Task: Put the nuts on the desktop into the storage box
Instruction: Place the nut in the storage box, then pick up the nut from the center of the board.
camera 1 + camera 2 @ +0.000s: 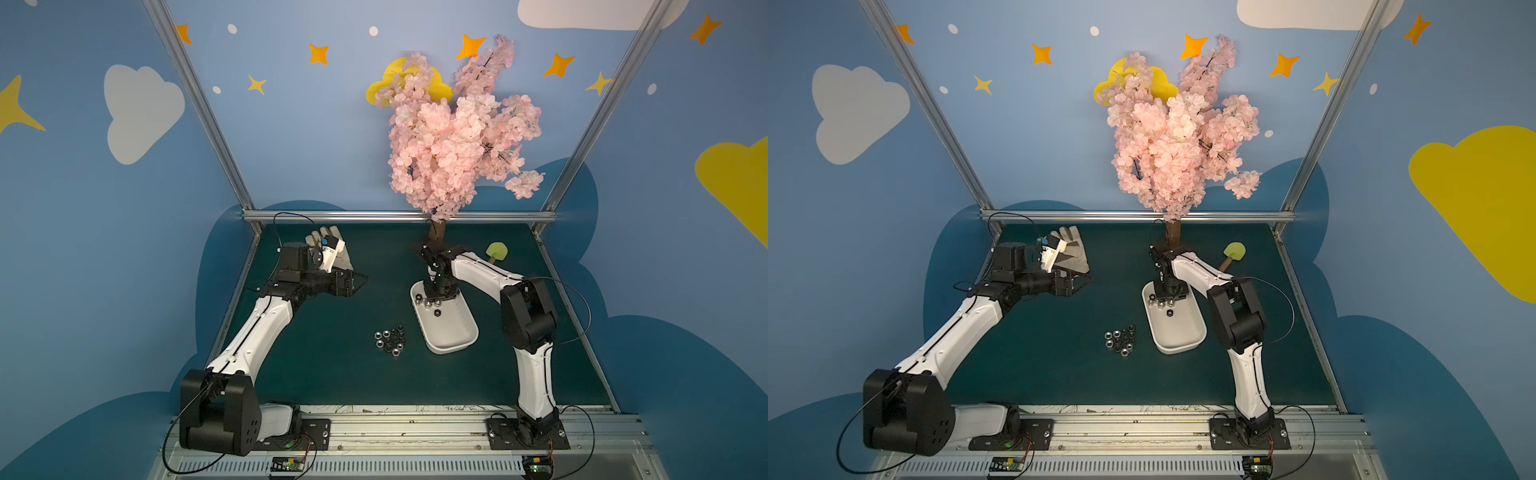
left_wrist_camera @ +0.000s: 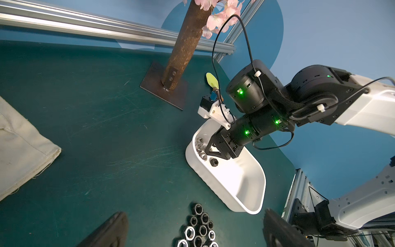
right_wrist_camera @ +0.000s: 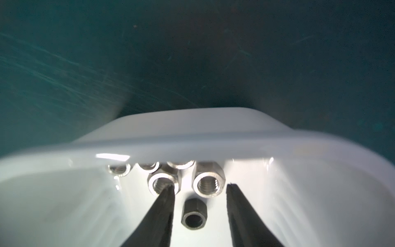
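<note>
Several silver and dark nuts (image 1: 390, 338) (image 1: 1121, 338) lie bunched on the green desktop (image 1: 324, 374), left of the white storage box (image 1: 453, 349) (image 1: 1177, 347). My right gripper (image 3: 199, 186) reaches down into the box's far end, open. A dark nut (image 3: 194, 215) (image 2: 214, 162) lies loose on the box floor between its fingers, touching neither. Several silver nuts (image 3: 208, 185) (image 1: 427, 303) rest by the far wall of the box. My left gripper (image 1: 355, 283) (image 2: 194, 213) hovers open and empty to the left, above the desktop, with the pile (image 2: 201, 231) in its wrist view.
A beige glove (image 1: 332, 249) lies at the back left, behind my left wrist. A pink blossom tree on a rusty base plate (image 2: 164, 87) stands just behind the box. A yellow-green spatula (image 1: 496, 251) lies at the back right. Aluminium rails (image 1: 399, 216) frame the surface.
</note>
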Motion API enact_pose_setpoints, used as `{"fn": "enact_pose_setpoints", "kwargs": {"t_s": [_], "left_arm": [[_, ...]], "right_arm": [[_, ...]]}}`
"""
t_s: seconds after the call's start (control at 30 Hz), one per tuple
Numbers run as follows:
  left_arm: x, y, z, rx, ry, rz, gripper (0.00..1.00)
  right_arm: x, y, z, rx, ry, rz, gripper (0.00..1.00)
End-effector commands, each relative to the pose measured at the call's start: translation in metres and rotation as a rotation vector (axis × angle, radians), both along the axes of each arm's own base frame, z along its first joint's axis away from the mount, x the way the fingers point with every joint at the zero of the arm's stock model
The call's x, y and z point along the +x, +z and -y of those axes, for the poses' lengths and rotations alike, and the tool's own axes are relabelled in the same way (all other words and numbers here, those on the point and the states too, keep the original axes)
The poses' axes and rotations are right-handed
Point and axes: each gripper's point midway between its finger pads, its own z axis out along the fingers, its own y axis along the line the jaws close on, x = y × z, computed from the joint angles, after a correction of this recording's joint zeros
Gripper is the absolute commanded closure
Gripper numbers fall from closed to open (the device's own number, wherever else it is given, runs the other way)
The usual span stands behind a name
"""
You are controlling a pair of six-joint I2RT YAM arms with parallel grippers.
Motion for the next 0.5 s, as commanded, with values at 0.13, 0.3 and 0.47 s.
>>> {"fn": "enact_pose_setpoints", "kwargs": {"t_s": [0.13, 0.3, 0.47], "left_arm": [[0.001, 0.006, 0.000, 0.008, -0.010, 0.023, 0.00], [-0.001, 0.007, 0.003, -0.008, -0.023, 0.030, 0.00], [-0.001, 0.008, 0.001, 0.004, -0.010, 0.037, 0.00]], "right_arm": [[-0.022, 0.085, -0.029, 0.133, 0.118, 0.134, 0.52], [-0.061, 0.099, -0.072, 0.209, 0.294, 0.166, 0.49], [-0.093, 0.081, -0.113, 0.275, 0.379, 0.086, 0.48]]}}
